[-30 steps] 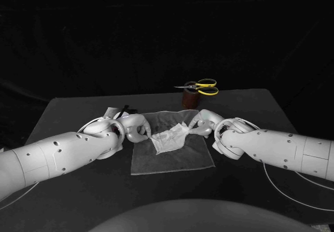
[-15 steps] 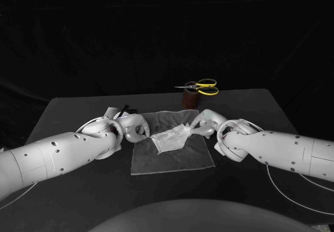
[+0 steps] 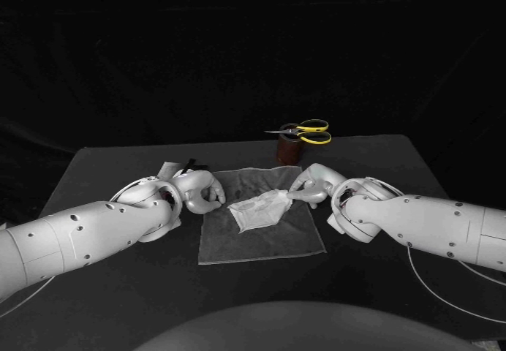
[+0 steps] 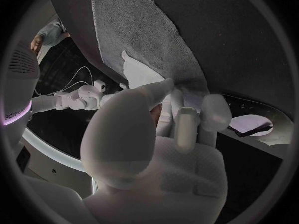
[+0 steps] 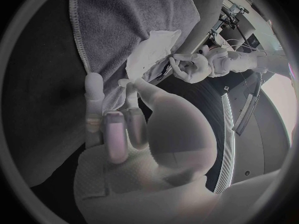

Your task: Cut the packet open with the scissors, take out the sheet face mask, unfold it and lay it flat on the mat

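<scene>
The face mask (image 3: 258,210) lies crumpled and still partly folded on the grey mat (image 3: 264,245) in the middle of the black table (image 3: 105,164). The right hand (image 3: 313,185) has its fingertips pinched on the mask's far corner. The left hand (image 3: 197,191) sits at the mat's opposite edge with its fingers curled in close beside the mask, though I cannot tell whether they grip it; the packet (image 3: 169,170) lies just behind that hand, and the yellow-handled scissors (image 3: 308,131) rest on a brown holder (image 3: 287,151) further back
</scene>
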### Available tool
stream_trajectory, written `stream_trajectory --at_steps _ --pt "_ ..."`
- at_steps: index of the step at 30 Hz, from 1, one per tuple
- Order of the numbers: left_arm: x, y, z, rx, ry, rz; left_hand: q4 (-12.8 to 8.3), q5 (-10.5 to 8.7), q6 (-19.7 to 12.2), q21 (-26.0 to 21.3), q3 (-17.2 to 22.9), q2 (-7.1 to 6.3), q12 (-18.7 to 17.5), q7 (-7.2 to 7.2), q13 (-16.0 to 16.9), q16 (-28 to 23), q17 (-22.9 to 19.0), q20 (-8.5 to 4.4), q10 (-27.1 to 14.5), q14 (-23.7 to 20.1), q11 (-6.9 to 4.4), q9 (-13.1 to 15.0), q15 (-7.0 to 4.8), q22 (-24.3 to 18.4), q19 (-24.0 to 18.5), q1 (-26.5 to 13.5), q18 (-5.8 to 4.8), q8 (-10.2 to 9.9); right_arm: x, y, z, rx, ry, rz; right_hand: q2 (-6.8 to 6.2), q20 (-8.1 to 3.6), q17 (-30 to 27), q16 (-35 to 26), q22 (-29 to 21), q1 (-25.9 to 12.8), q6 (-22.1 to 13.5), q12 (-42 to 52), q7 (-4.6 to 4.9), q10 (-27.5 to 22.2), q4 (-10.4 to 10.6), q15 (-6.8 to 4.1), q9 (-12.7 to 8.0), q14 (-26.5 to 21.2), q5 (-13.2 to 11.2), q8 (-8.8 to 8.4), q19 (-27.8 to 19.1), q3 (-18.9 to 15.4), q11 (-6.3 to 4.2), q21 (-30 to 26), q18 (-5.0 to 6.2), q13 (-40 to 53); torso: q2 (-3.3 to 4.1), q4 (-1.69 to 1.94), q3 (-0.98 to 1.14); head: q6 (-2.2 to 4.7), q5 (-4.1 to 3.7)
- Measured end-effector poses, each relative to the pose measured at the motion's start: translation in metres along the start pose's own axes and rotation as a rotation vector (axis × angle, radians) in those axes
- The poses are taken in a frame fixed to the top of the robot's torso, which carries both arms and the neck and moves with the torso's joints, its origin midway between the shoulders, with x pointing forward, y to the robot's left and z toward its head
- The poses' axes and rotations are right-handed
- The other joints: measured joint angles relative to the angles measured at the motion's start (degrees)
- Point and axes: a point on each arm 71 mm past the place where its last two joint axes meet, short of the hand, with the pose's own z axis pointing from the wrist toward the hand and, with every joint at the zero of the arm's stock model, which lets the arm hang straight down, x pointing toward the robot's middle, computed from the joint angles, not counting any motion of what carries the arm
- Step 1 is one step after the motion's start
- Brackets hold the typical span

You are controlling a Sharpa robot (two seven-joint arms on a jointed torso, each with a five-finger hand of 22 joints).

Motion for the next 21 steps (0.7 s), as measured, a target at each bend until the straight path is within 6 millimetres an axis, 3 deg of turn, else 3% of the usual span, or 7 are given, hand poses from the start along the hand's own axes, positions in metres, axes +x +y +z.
stream_trajectory --at_steps 4,8,14,19,21 --pt "-0.002 0.0 -0.004 0.015 -0.02 -0.025 -0.5 0.0 -0.3 -1.5 0.5 -0.27 -1.5 0.3 -0.8 -0.6 -3.0 0.25 -0.3 -1.9 0.29 0.0 0.32 -2.1 -1.9 0.3 0.13 -0.2 0.0 -0.004 -0.001 0.029 0.027 -0.013 -0.44 0.21 0.0 -0.2 -0.5 -0.4 -0.7 -0.9 0.34 -0.1 0.6 0.24 -0.1 0.0 0.0 -0.42 -0.6 -0.6 0.32 -1.2 -0.01 0.0 -0.01 -0.02 0.01 0.0 0.12" --pt "-0.004 -0.001 -0.007 0.031 -0.038 -0.05 -0.8 0.0 -0.4 -2.7 0.8 -0.26 -3.7 0.39 -2.1 -1.2 -5.3 0.65 -0.6 -3.7 0.58 0.2 0.78 -3.8 -3.5 0.3 0.96 -0.2 -0.001 -0.01 -0.001 0.061 0.039 -0.032 -0.89 0.7 0.0 -0.8 -0.8 -0.9 -2.2 -3.0 0.95 0.0 1.4 0.74 -0.4 -0.1 0.0 -1.37 -1.1 -1.5 0.87 -1.8 -0.02 0.0 0.0 -0.02 0.02 0.0 0.15" --pt "-0.005 -0.006 -0.01 0.057 -0.052 -0.086 -0.8 0.0 -0.6 -3.1 0.8 -0.26 -4.6 0.6 -2.7 -1.2 -6.3 0.94 -0.6 -3.9 0.59 0.3 0.89 -4.4 -3.8 0.3 0.97 -0.2 -0.004 -0.017 -0.002 0.096 0.05 -0.065 -1.23 1.52 0.0 -2.0 -1.3 -1.2 -5.3 -7.4 2.46 -1.1 2.1 2.05 -0.9 0.0 0.0 -3.17 -1.9 -3.1 2.57 -3.0 -0.03 0.0 0.0 -0.05 0.02 0.0 -0.13" --pt "-0.003 -0.011 -0.01 0.077 -0.055 -0.108 -0.8 0.0 -0.6 -3.1 0.8 -0.25 -4.6 0.6 -2.8 -1.2 -6.3 0.94 -0.6 -3.9 0.59 0.3 0.89 -4.4 -3.8 0.3 0.96 -0.2 -0.006 -0.021 -0.004 0.111 0.047 -0.084 -1.52 1.53 0.0 -2.0 -1.3 -0.9 -5.3 -7.4 2.46 -1.1 2.1 2.05 -0.9 0.0 0.0 -3.17 -1.9 -3.1 2.58 -3.0 -0.04 0.0 0.01 -0.08 0.02 0.0 -0.41" --pt "-0.002 -0.013 -0.011 0.086 -0.057 -0.117 -0.8 0.0 -0.6 -3.1 0.8 -0.25 -4.6 0.6 -2.9 -1.2 -6.3 0.94 -0.6 -3.9 0.58 0.4 0.89 -4.4 -3.8 0.3 0.96 -0.2 -0.007 -0.022 -0.005 0.112 0.043 -0.09 -0.98 1.72 0.0 -2.0 -1.3 0.5 -5.3 -7.1 2.46 -1.1 2.0 2.05 -0.9 0.0 0.0 -3.17 -2.1 -3.0 2.57 -3.1 -0.05 0.0 0.01 -0.08 0.02 0.0 -0.54"
